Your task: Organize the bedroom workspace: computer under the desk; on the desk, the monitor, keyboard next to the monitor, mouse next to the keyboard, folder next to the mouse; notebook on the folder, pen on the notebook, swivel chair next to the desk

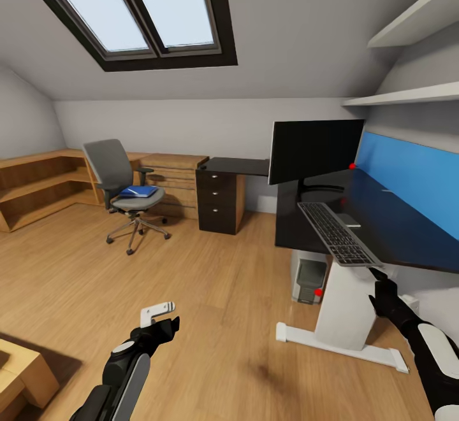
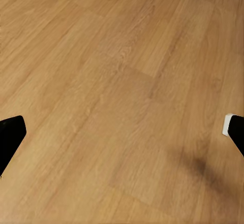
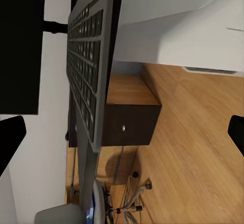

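Lowest in the head view, my left hand [image 1: 159, 320] hangs over bare floor [image 1: 210, 319] at lower left, idle; its wrist camera shows the two fingertips at opposite edges of the frame, so the jaws stand wide apart with nothing between them. My right hand [image 1: 382, 290] sits at lower right, just below the near end of the keyboard [image 1: 338, 233]. In its wrist view the fingertips are also spread to the frame edges, empty, with the keyboard running close past the camera. I judge I am lining up to take it.

The keyboard lies on the tabletop [image 1: 389, 223] with its near end overhanging the edge, which is likely why I approach from below and in front. Whether the hand touches it I cannot tell.

Under the tabletop, the computer [image 1: 309, 278] stands beside the white leg [image 1: 347, 306], partly hidden, its red spot showing. Behind the keyboard the monitor [image 1: 315, 150] stands upright, centre right.

Farther back at centre left, well apart from the tabletop, is the chair [image 1: 121, 182] with a blue folder [image 1: 139, 191] on its seat. A notebook could be on that folder, but it is too small to tell.
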### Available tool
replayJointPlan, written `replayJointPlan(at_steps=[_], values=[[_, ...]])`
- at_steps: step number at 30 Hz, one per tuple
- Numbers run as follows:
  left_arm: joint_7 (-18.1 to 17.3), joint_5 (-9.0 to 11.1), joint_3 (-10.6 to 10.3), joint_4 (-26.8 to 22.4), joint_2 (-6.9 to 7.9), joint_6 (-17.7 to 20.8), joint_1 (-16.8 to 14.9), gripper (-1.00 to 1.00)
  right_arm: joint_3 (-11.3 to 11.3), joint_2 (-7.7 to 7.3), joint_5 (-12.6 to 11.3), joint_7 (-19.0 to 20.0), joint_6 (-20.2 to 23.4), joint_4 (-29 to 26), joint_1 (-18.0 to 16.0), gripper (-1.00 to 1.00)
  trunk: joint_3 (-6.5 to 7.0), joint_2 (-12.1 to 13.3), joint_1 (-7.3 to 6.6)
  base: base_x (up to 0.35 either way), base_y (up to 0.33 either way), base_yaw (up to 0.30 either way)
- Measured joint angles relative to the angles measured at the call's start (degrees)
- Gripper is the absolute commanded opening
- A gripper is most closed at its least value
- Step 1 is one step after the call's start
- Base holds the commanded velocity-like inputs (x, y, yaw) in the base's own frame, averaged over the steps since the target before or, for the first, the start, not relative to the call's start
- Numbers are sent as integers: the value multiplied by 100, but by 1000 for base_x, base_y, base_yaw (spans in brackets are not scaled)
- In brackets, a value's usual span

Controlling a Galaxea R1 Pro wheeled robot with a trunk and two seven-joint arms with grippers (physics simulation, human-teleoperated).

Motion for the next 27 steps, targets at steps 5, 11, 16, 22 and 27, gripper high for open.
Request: replayJointPlan(at_steps=[5, 11, 16, 22, 27], values=[[-1, 4, 3, 0, 4, -1, 0, 100, 2, 0, 1, -4, 2, 0, 0, 100, 0, 0, 1, 98, 60, 0], [0, 2, 3, 0, 4, 0, 0, 100, 6, 0, 5, -5, 3, 4, 0, 100, 0, 0, -1, 141, 42, 0], [0, 7, 0, 0, 2, -1, 0, 100, 10, -5, 9, -5, 3, 1, 0, 100, 0, 0, 1, 96, 25, 0], [1, 9, -5, 22, 3, 5, 0, 100, 10, -8, 20, -5, -8, 0, 0, 100, 0, 0, -1, 134, 3, 0], [-1, 4, -6, 81, -1, 5, 0, 100, 10, -10, 42, -49, -13, -7, 0, 100, 0, 0, 1, 39, 0, 0]])
